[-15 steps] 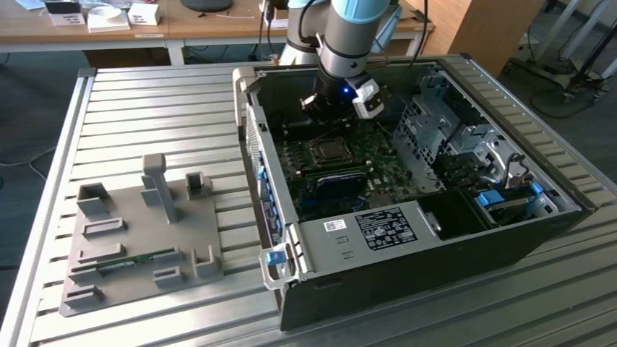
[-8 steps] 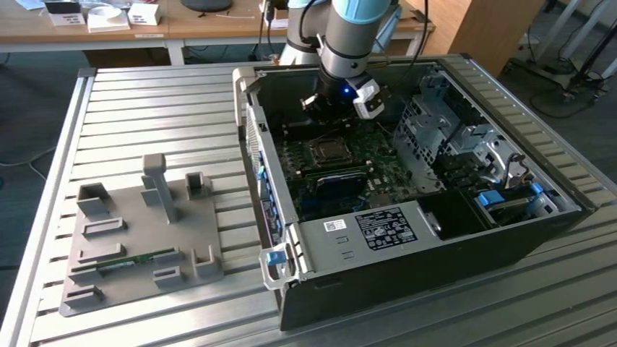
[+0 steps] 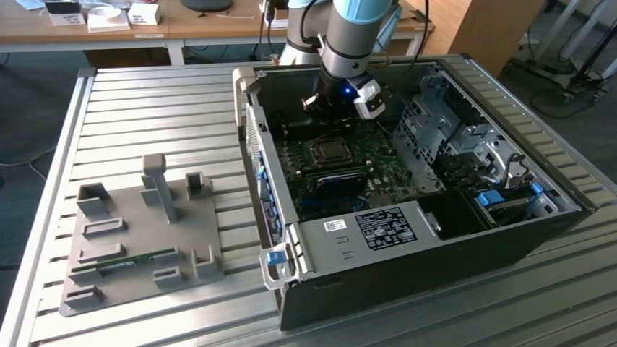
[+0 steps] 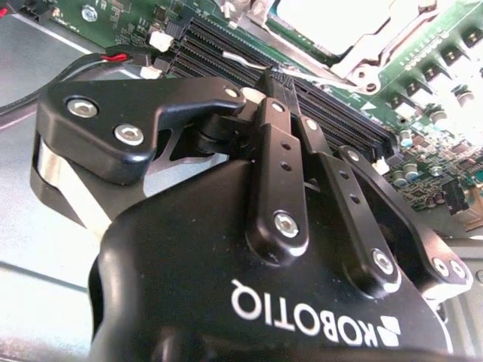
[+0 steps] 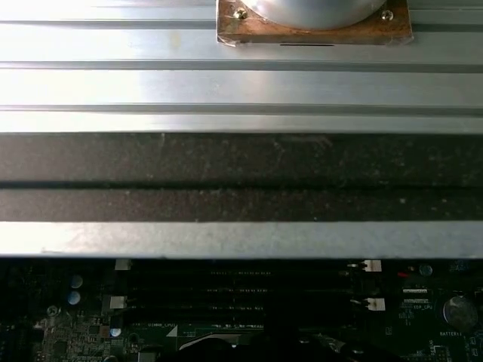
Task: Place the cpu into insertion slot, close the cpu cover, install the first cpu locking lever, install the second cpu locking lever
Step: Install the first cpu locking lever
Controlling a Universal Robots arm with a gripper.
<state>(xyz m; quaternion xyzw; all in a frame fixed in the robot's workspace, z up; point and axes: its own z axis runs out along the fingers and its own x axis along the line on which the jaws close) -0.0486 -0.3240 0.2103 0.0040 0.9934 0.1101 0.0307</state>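
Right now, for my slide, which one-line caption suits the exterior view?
Robot arm reaches into the open computer case, its end effector near the insertion slot.

On ribbed silvery aluminium table: open black metal computer case, lying on its side, green motherboard inside. Towards the exterior view's left, grey plastic fixture tray holding a slim green strip, possibly a memory stick. Behind, wooden desk.

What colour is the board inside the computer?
Green; the board shows best in the second wrist view.
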